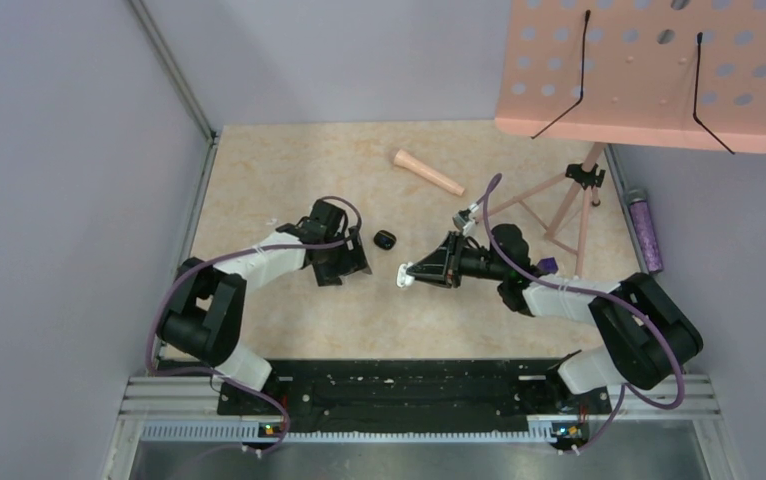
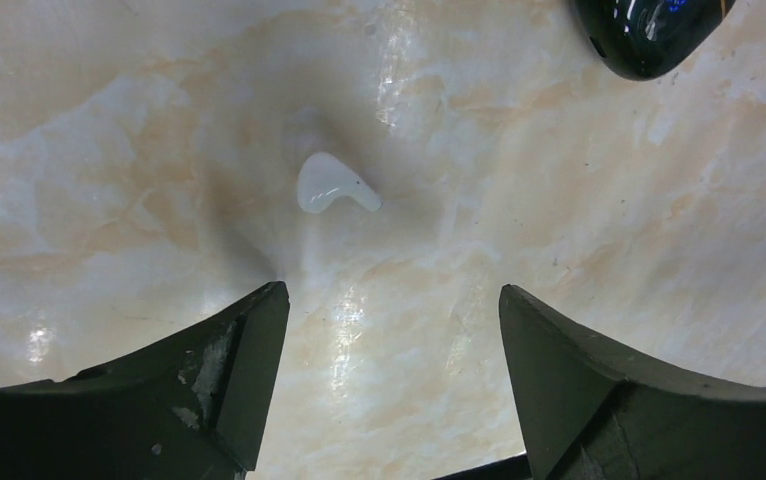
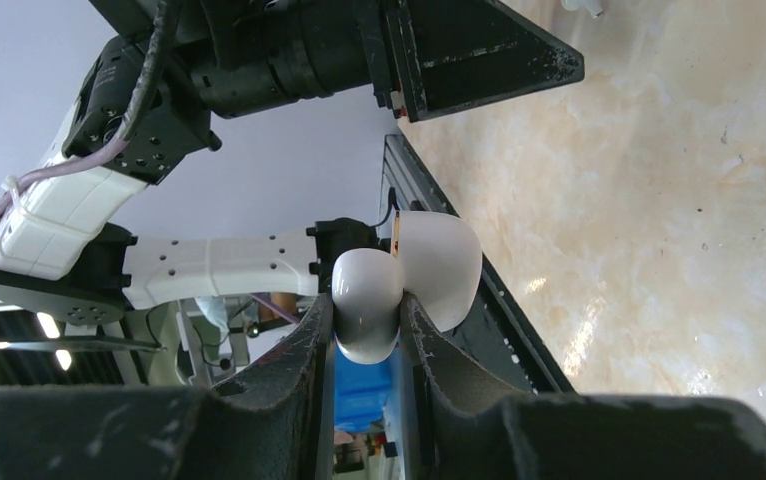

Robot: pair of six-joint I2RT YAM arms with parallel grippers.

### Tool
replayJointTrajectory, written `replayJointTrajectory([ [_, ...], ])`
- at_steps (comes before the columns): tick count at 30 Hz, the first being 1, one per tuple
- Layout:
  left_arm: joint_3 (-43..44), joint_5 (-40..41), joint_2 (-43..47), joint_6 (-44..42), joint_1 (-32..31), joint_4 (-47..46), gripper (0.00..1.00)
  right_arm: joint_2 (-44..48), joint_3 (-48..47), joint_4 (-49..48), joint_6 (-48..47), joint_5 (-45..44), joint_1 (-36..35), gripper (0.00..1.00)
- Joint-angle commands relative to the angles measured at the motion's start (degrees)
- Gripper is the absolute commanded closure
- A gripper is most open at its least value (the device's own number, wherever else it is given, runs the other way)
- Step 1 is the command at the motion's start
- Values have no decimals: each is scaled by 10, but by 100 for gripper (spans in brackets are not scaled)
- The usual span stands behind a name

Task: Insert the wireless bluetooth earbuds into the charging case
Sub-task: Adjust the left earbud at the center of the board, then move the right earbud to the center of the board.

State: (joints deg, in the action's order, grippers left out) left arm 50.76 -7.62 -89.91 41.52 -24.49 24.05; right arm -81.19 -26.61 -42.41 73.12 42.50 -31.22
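Observation:
One white earbud (image 2: 334, 187) with a short stem lies flat on the marble tabletop. My left gripper (image 2: 391, 292) hovers just short of it, open, with nothing between its dark fingers. From above, the left gripper (image 1: 351, 268) points down at the table and hides the earbud. The right gripper (image 3: 369, 300) is shut on the white charging case (image 3: 364, 300), whose lid (image 3: 444, 265) is swung open. It holds the case sideways above the table, and in the top view the case (image 1: 404, 278) sits at the right gripper (image 1: 411, 275) tip, a short way right of the left gripper.
A small glossy black object (image 1: 386, 239) (image 2: 649, 35) lies on the table just beyond the left gripper. Farther back lie a pink cone (image 1: 427, 172) and the pink music stand (image 1: 649, 70) with its tripod legs (image 1: 559, 205). A purple bottle (image 1: 645, 230) lies by the right wall.

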Motion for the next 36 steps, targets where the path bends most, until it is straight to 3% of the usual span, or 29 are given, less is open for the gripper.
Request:
replayJointTrajectory([
  [1,19,53,33,15,-2,34,18,0,-12,-32,-2,-4,-16,100],
  [7,68,121,16,69,-2,93,24,0,-17,-29,-4,-4,-18,100],
  [14,77,103,-26,130,-2,64,27,-1,-19,-27,-4,-5,-21,100],
  [21,110,152,-63,175,-5,97,41,-1,-19,-23,-5,-2,-22,100],
  [34,174,186,-117,188,-19,146,47,-5,-14,-35,-2,-2,-22,100],
  [36,185,223,-112,175,-18,164,46,-3,-12,-36,-1,-2,-22,100],
])
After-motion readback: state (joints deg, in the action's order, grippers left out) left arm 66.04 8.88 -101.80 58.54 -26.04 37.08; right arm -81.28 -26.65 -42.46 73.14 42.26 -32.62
